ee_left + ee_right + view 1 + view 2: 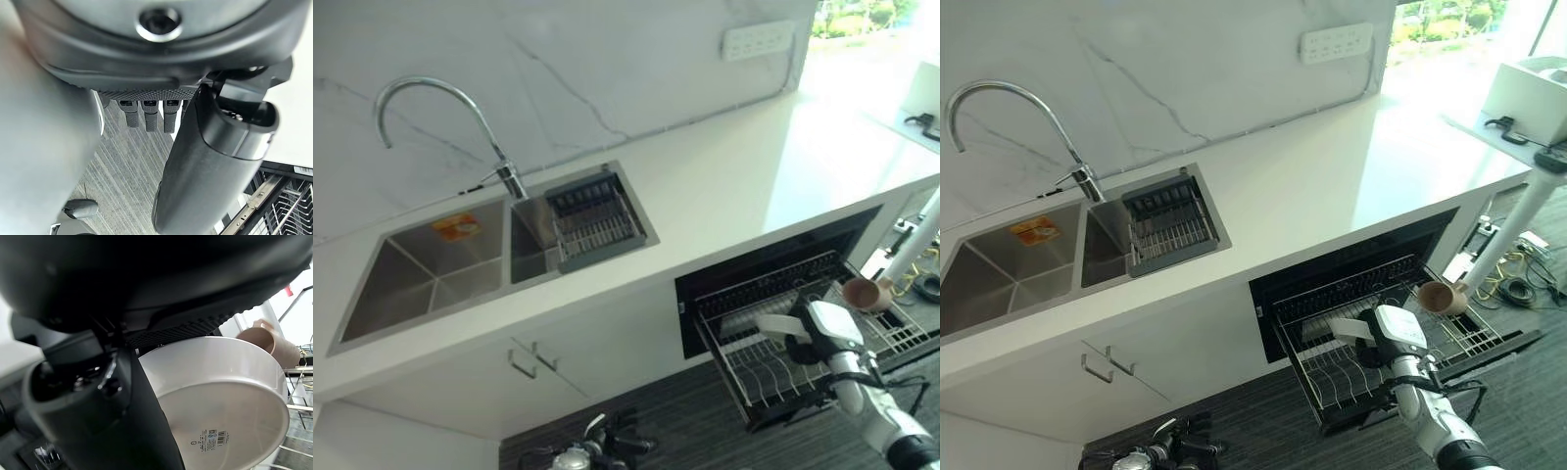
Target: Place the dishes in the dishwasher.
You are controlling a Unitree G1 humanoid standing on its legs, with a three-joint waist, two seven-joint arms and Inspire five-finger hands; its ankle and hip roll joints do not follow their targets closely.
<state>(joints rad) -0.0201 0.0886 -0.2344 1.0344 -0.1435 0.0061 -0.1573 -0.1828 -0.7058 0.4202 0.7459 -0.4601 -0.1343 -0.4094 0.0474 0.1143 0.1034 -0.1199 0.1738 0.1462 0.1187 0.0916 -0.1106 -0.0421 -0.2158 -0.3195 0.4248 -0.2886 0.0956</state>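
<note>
Left hand [195,161]: low by the dark striped floor [122,181], below the cabinet front; fingers [149,113] bent downward, thumb alongside, holding nothing.

Sink [431,279]: double basin set in the left part of the white counter [754,166], curved tap [440,117] at its back edge, an orange item [456,227] against the back wall of the left basin. A dark wire drainer basket [595,223] sits over the right end of the sink.

Dishwasher rack [773,367]: pulled out from the dark opening under the counter's front edge, right of the cabinet doors.

Right hand [1386,338]: over the middle of the rack. Its wrist view shows a white bowl [230,401] clamped between thumb and fingers, underside facing the camera.

Brown cup [1442,297]: in the rack near its back right corner, just beyond the bowl.
</note>
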